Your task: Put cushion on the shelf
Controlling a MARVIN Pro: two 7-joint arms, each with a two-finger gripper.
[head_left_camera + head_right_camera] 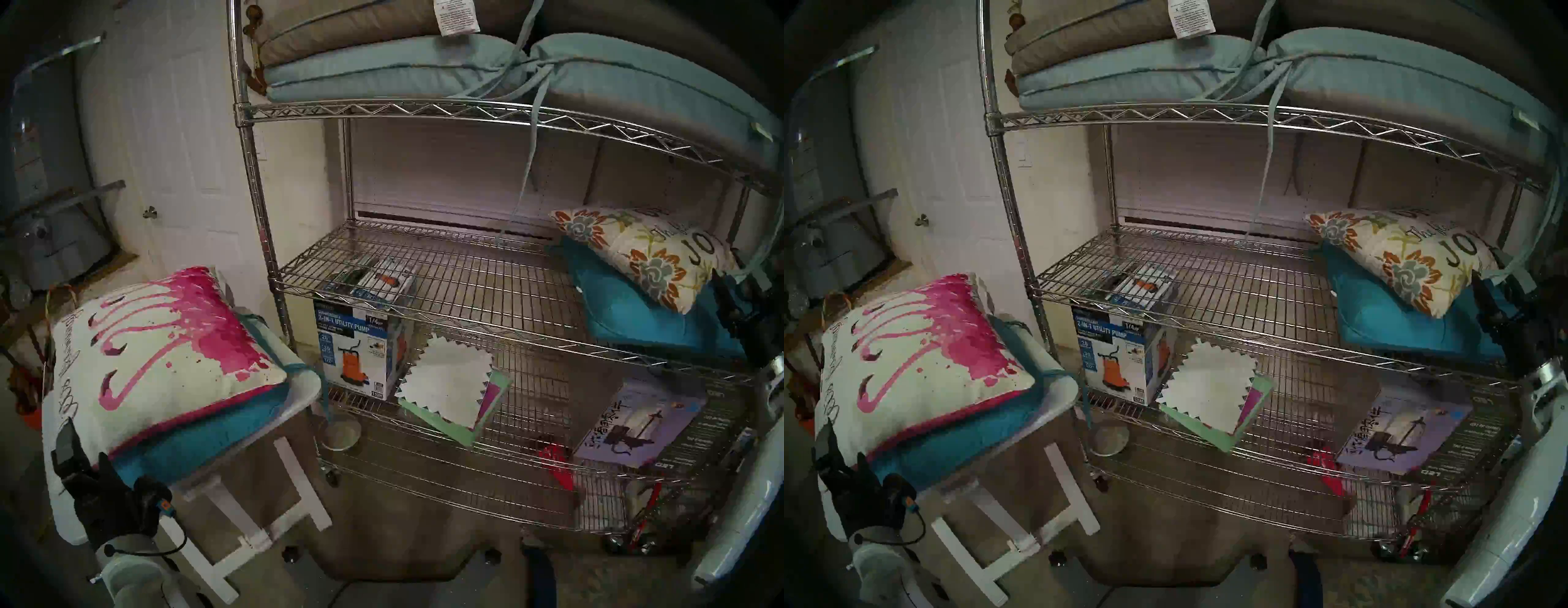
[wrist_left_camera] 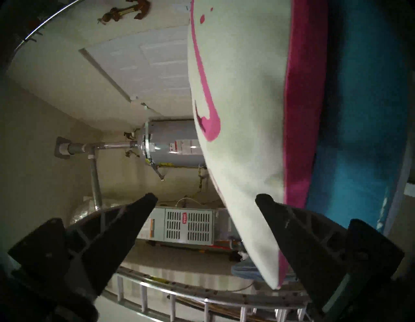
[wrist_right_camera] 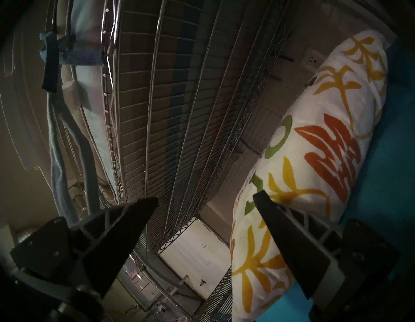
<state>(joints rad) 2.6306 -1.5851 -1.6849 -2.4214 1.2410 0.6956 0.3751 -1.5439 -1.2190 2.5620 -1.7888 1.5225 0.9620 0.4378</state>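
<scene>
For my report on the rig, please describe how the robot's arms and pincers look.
Each pincer has two black, pointed, wedge-shaped fingers with open ribbed sides. The left pincer sits on a black wrist housing with a small orange-and-blue part and a thin black cable. The arm links are glossy white.

Pink-splashed white cushion (image 1: 161, 352) lies flat atop a teal one, left of the chrome wire shelf (image 1: 445, 271).

Left hand (image 1: 82, 456): black, with ribbed wedge-shaped fingers (image 2: 134, 215), an orange-and-blue tab and thin black cable at the wrist; arm casing pale grey-white. Right hand (image 3: 205, 199): identical black fingers.
</scene>
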